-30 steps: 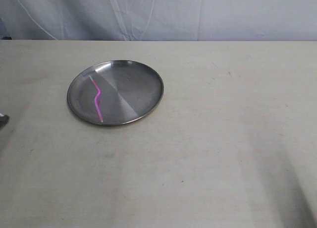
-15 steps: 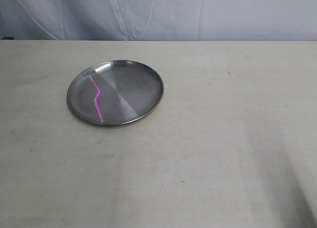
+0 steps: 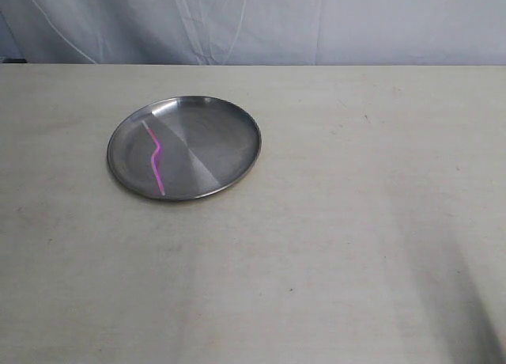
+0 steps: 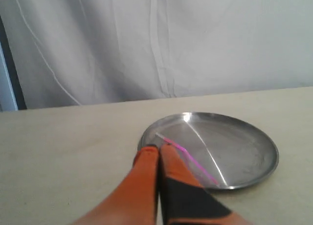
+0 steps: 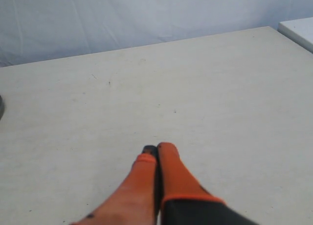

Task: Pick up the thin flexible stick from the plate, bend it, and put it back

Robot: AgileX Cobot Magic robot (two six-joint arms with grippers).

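The round steel plate (image 3: pixel 229 134) lies on the table, left of centre. Inside it, near its left side, rests the thin pink stick (image 3: pixel 156 161), kinked in the middle, with a pale tip at its far end. Neither arm shows in the exterior view. In the left wrist view my left gripper (image 4: pixel 159 149) is shut and empty, raised before the plate (image 4: pixel 244 151), its fingertips overlapping the near rim beside the stick (image 4: pixel 190 159). My right gripper (image 5: pixel 156 149) is also shut with nothing in it, above bare table away from the plate.
A pale fabric backdrop (image 3: pixel 253 24) hangs behind the table's far edge. A white surface (image 5: pixel 298 32) sits beyond the table corner in the right wrist view. The dark edge of the plate (image 5: pixel 1 107) barely enters that view.
A gripper tip that showed at the exterior view's left edge a second ago has left the frame. Plate and stick have not moved.
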